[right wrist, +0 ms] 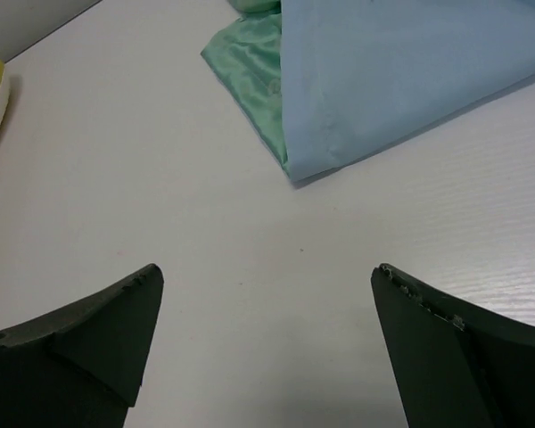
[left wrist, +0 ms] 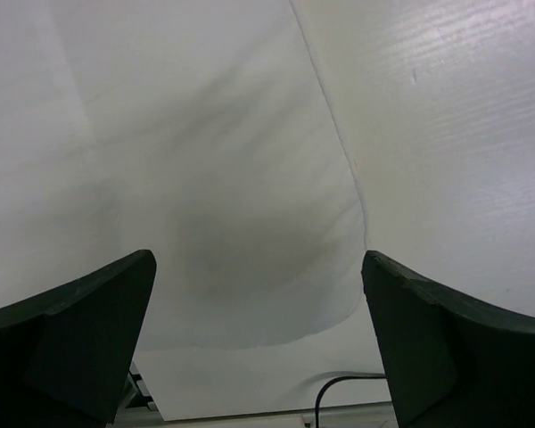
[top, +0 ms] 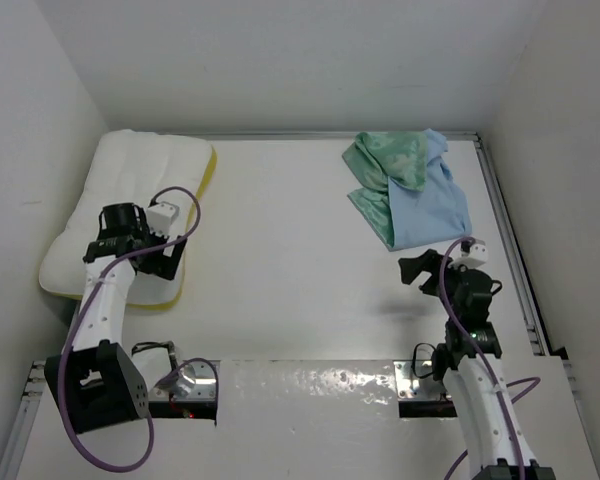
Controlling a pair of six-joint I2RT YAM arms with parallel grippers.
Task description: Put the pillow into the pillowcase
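I had two arms working one table (top: 280, 260). Nearest me, the left gripper (top: 163, 262) hung with its jaws apart and empty over the near end of the single pillow (top: 130, 185) at far left. The right gripper (top: 420, 270), also spread and empty, stood short of the one pillowcase (top: 410, 190), which lay crumpled at far right.

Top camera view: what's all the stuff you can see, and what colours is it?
pillow: one, white with a yellow side band, far left of the table by the wall
pillowcase: one, sea-green and light blue, rumpled, far right of the table
table: one, white, under everything
cables: two, purple, one along each arm
left gripper: one, black, open, over the pillow's near end
right gripper: one, black, open, over bare table near the pillowcase
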